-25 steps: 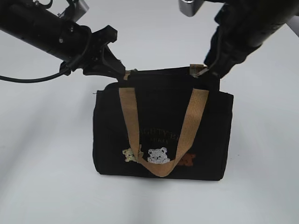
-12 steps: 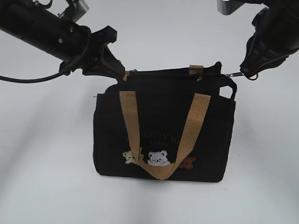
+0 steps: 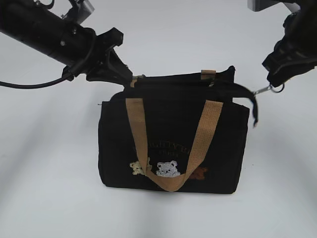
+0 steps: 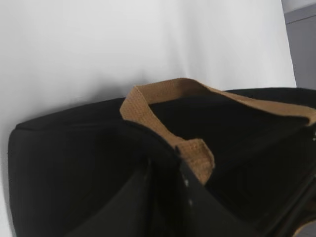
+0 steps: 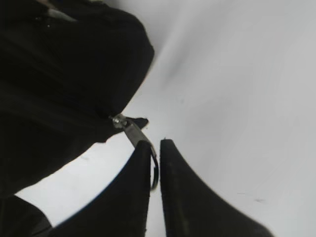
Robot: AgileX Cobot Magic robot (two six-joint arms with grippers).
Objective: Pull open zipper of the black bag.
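The black bag (image 3: pixel 173 124) stands upright on the white table, its tan handles (image 3: pixel 200 139) hanging down the front over the embroidered bears. My left gripper (image 3: pixel 130 79) is shut on the bag's top left corner. In the left wrist view its dark fingers (image 4: pixel 165 158) pinch the fabric edge beside a tan handle end (image 4: pixel 197 158). The zipper (image 3: pixel 183 82) gapes along the top, and its black tail droops off the right corner. My right gripper (image 3: pixel 275 83) holds the silver pull (image 3: pixel 267 89) out to the right. The pull's ring (image 5: pixel 154 173) sits in the narrow gap of the right gripper (image 5: pixel 155 148).
A black cable (image 3: pixel 29 84) trails from the left arm across the table on the left. White tabletop (image 3: pixel 49 188) surrounds the bag on all sides. A grey surface (image 4: pixel 301 44) shows at the far right of the left wrist view.
My right gripper has moved right and outward with the pull. The zipper has run to the bag's right end, and its tail now hangs free. The left arm has stayed put.
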